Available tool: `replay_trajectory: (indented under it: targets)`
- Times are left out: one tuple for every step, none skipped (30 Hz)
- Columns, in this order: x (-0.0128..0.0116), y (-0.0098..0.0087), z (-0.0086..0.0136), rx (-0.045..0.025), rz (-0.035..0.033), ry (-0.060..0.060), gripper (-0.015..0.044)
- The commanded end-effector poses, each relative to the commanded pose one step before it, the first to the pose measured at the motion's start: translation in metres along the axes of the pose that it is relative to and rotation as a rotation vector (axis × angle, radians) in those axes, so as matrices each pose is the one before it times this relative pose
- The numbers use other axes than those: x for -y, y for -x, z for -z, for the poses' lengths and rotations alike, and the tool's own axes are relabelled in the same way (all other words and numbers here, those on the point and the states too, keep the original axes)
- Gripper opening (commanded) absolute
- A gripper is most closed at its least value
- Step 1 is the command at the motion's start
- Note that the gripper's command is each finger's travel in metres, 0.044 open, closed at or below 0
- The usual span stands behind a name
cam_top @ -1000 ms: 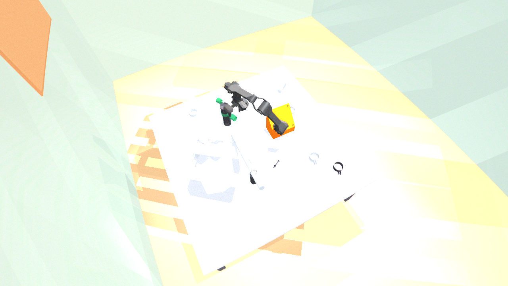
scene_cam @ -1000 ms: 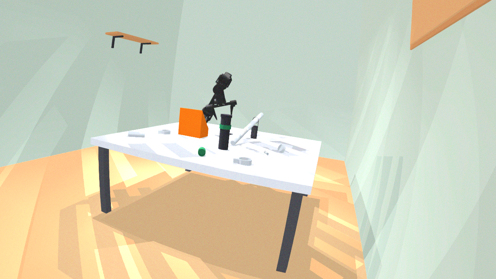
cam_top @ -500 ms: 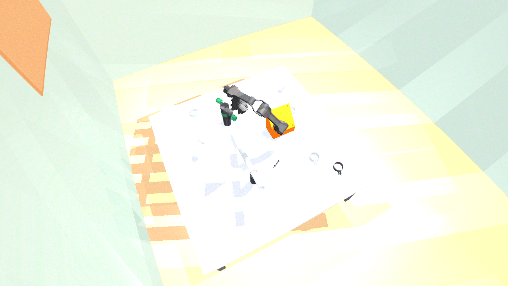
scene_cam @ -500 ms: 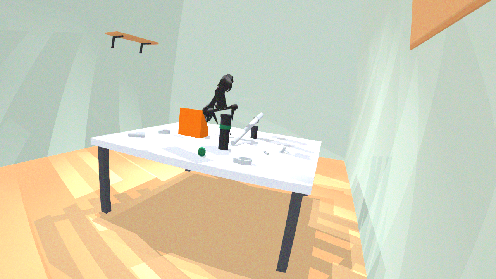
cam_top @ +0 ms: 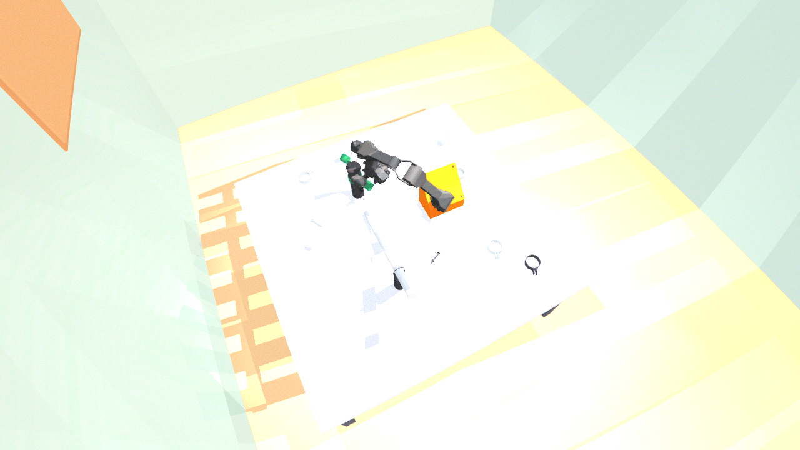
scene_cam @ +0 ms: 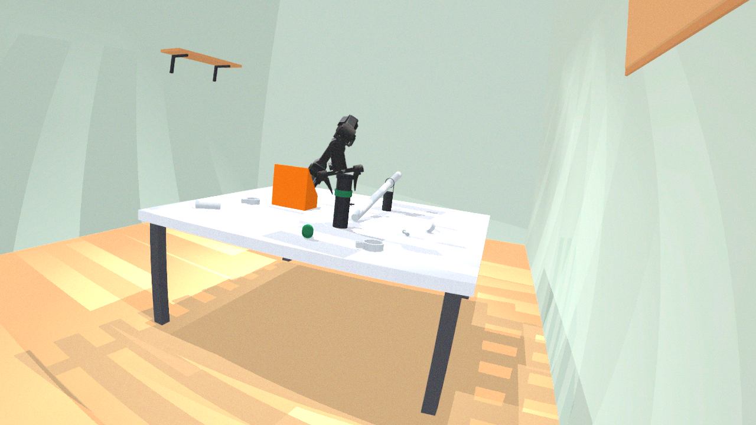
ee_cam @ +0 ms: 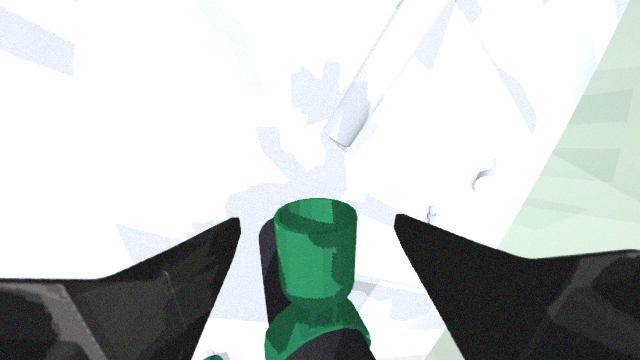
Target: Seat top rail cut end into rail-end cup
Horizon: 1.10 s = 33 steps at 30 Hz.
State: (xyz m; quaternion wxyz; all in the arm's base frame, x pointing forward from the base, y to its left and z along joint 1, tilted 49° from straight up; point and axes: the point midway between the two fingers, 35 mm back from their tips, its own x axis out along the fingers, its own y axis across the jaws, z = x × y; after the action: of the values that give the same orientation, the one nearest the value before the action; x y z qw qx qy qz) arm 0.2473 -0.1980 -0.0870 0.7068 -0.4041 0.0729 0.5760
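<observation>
The big black post [cam_top: 357,191] [scene_cam: 341,213] stands upright with a green brace band [scene_cam: 343,193] [ee_cam: 280,344] some way below its cap. The green rail-end cup [cam_top: 367,185] [ee_cam: 317,265] hangs on the band, its mouth toward the rail side. My gripper [scene_cam: 343,191] [ee_cam: 319,222] is open, its fingers on either side of the cup with gaps to both. The white rail [cam_top: 385,246] [scene_cam: 376,197] [ee_cam: 352,110] slopes through the loop cap [scene_cam: 389,180] on the small post [cam_top: 399,282] [scene_cam: 387,202]. Its cut end is low by the table, outside the cup and clear of my fingers.
An orange block [cam_top: 447,183] [scene_cam: 290,187] stands beside the arm. A loose green piece [cam_top: 345,158] [scene_cam: 307,231] and a grey clamp [scene_cam: 372,245] lie near the big post. A dark bolt [cam_top: 435,257] and a black clamp [cam_top: 534,271] lie on the far side of the table.
</observation>
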Motion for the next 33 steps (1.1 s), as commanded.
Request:
replay_trajectory:
  targets:
    - [-0.00066, -0.00826, -0.00267, 0.00546, -0.00168, -0.0036, 0.0440]
    - [-0.00002, -0.00163, -0.00016, -0.00040, -0.00063, 0.0016, 0.0440]
    - [-0.00003, -0.00162, -0.00017, -0.00039, -0.00062, 0.0016, 0.0440]
    - [-0.00003, -0.00162, -0.00018, -0.00038, -0.00061, 0.0016, 0.0440]
    - [-0.00003, -0.00162, -0.00019, -0.00037, -0.00061, 0.0016, 0.0440]
    - [-0.00004, -0.00161, -0.00020, -0.00036, -0.00060, 0.0016, 0.0440]
    - [-0.00004, -0.00161, -0.00021, -0.00035, -0.00059, 0.0016, 0.0440]
    - [-0.00003, -0.00129, -0.00017, -0.00028, -0.00047, 0.0013, 0.0440]
    - [-0.00002, -0.00078, -0.00011, -0.00016, -0.00028, 0.0008, 0.0440]
    - [-0.00001, -0.00026, -0.00004, -0.00005, -0.00009, 0.0003, 0.0440]
    - [0.00000, 0.00000, 0.00000, 0.00000, 0.00000, 0.0000, 0.0414]
    - [0.00000, 0.00000, 0.00000, 0.00000, 0.00000, 0.0000, 0.0387]
    - [0.00000, 0.00000, 0.00000, 0.00000, 0.00000, 0.0000, 0.0361]
    - [0.00000, 0.00000, 0.00000, 0.00000, 0.00000, 0.0000, 0.0335]
    - [0.00000, 0.00000, 0.00000, 0.00000, 0.00000, 0.0000, 0.0309]
    - [0.00000, 0.00000, 0.00000, 0.00000, 0.00000, 0.0000, 0.0282]
    - [0.00000, 0.00000, 0.00000, 0.00000, 0.00000, 0.0000, 0.0256]
    - [0.00000, 0.00000, 0.00000, 0.00000, 0.00000, 0.0000, 0.0230]
    - [0.00000, 0.00000, 0.00000, 0.00000, 0.00000, 0.0000, 0.0204]
    - [0.00000, 0.00000, 0.00000, 0.00000, 0.00000, 0.0000, 0.0177]
    - [0.00000, 0.00000, 0.00000, 0.00000, 0.00000, 0.0000, 0.0151]
    - [0.00000, 0.00000, 0.00000, 0.00000, 0.00000, 0.0000, 0.0125]
    - [0.00000, 0.00000, 0.00000, 0.00000, 0.00000, 0.0000, 0.0118]
    - [0.00000, 0.00000, 0.00000, 0.00000, 0.00000, 0.0000, 0.0112]
    - [0.00000, 0.00000, 0.00000, 0.00000, 0.00000, 0.0000, 0.0105]
    - [0.00025, -0.00007, 0.00001, -0.00072, -0.00003, -0.0027, 0.0079]
    - [0.00053, -0.00015, 0.00002, -0.00152, -0.00005, -0.0057, 0.0052]
    - [0.00068, -0.00019, 0.00002, -0.00196, -0.00004, -0.0074, 0.0026]
    - [0.00089, -0.00025, 0.00002, -0.00255, -0.00002, -0.0096, 0.0000]
    - [0.00117, -0.00032, 0.00001, -0.00331, 0.00005, -0.0126, 0.0000]
    - [0.00104, -0.00028, -0.00001, -0.00290, 0.00011, -0.0111, 0.0000]
    - [0.00083, -0.00023, -0.00003, -0.00231, 0.00013, -0.0089, 0.0000]
    - [0.00055, -0.00015, -0.00002, -0.00151, 0.00010, -0.0058, 0.0000]
